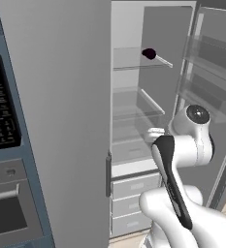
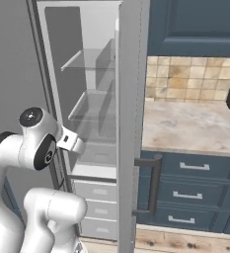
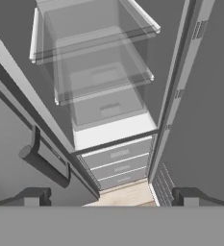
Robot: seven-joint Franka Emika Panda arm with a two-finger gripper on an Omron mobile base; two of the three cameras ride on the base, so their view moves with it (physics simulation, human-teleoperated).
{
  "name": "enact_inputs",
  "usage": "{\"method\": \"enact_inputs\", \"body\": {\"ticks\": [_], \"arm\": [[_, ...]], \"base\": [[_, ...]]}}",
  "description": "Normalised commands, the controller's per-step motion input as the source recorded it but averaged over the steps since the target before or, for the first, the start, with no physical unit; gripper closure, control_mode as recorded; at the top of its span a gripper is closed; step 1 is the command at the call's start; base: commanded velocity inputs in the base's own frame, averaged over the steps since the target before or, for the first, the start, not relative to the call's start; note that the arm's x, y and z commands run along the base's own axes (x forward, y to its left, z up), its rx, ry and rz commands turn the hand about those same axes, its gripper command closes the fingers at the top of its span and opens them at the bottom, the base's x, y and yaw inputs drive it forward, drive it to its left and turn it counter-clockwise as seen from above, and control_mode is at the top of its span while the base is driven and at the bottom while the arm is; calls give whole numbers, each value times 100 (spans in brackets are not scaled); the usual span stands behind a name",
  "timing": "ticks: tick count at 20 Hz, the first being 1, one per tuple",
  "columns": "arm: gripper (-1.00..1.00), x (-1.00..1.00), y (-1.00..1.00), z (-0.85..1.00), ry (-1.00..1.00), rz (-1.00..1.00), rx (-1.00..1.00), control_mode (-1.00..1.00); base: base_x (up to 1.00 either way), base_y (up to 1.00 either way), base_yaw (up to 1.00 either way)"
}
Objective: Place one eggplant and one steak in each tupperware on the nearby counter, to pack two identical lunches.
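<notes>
**Eggplant waits on the fridge's upper shelf, claw spread and empty**

Eggplant [image 1: 149, 53] sits high in the open fridge [image 1: 134, 121], on the upper glass shelf [image 1: 134, 60] toward its right end, a dark purple lump with the shelf's white side rail beside it. Below that shelf the other glass shelves look bare, and the drawers lie at the fridge's foot. To the right of the fridge, past its open door, runs the beige tabletop [image 2: 190, 126] over blue cabinets; no container can be made out on the stretch in view.

From the hand view, the claw [image 3: 111, 197] stands spread wide, holding nothing, aimed at the fridge's lower shelves and drawers, well under the eggplant.

Judging by its gloss and rounded shape, the eggplant is likely light, firm and slippery, apt to roll off a shelf edge. A hold across its thick middle, fingers square to its long axis, looks safest; the narrow stem end would probably slip.
</notes>
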Motion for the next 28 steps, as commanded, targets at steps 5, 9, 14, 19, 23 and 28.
{"method": "enact_inputs", "body": {"ticks": [5,9,14,19,23,28], "arm": [[-100,0,0,0,0,0,0,100],[-100,0,0,0,0,0,0,100],[-100,0,0,0,0,0,0,100],[-100,0,0,0,0,0,0,100],[-100,0,0,0,0,0,0,100],[-100,0,0,0,0,0,0,100]], "base": [[100,-99,-3],[100,-100,-4],[-16,33,-3],[-84,-19,-15],[50,-45,-25],[100,-62,-18]]}}
